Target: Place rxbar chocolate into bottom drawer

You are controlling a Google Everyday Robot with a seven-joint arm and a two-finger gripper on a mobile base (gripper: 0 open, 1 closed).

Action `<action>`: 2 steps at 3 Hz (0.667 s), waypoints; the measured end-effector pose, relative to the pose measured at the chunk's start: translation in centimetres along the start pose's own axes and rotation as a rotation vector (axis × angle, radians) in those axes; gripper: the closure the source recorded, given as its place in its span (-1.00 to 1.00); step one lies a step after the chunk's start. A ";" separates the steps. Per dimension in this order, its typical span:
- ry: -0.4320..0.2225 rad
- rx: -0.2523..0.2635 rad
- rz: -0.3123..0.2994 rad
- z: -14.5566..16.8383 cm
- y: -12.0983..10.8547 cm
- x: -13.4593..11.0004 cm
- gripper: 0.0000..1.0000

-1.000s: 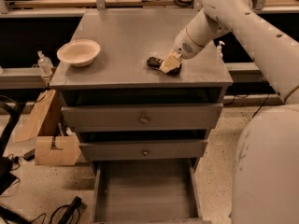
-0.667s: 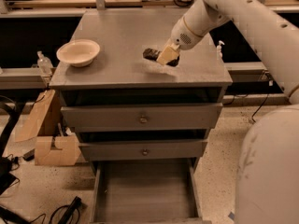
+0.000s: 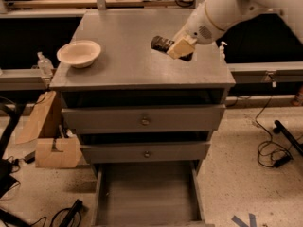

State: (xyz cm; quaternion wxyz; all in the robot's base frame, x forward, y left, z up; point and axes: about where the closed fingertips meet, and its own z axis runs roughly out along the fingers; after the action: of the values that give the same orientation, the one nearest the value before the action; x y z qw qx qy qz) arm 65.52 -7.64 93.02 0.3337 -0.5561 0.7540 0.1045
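1. The gripper (image 3: 177, 49) is over the right rear part of the cabinet top (image 3: 128, 65), at the end of a white arm (image 3: 227, 6) that reaches in from the upper right.
2. Its tan fingers (image 3: 182, 46) are closed on the snack bar (image 3: 161, 43). The dark wrapper sticks out to the left of them.
3. The snack bar sits tilted in the grip. It is held clear of the cabinet top.
4. The bottom drawer (image 3: 147, 193) is pulled out at the foot of the cabinet, showing a plain grey floor and 2 side walls.
5. The 2 drawers above it, the top drawer (image 3: 118, 119) and the middle drawer (image 3: 118, 151), are shut. Each has 1 small round knob.
6. A cream bowl (image 3: 79, 54) stands upright on the left side of the cabinet top, well apart from the gripper.
7. A cardboard box (image 3: 54, 151) lies on the floor to the left of the cabinet.
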 end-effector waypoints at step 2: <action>-0.025 0.030 0.134 0.3 5.5 11.0 1.00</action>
State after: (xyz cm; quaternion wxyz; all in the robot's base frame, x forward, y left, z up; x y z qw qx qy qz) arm 58.90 -13.92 84.79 0.3437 -0.4979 0.7868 0.1224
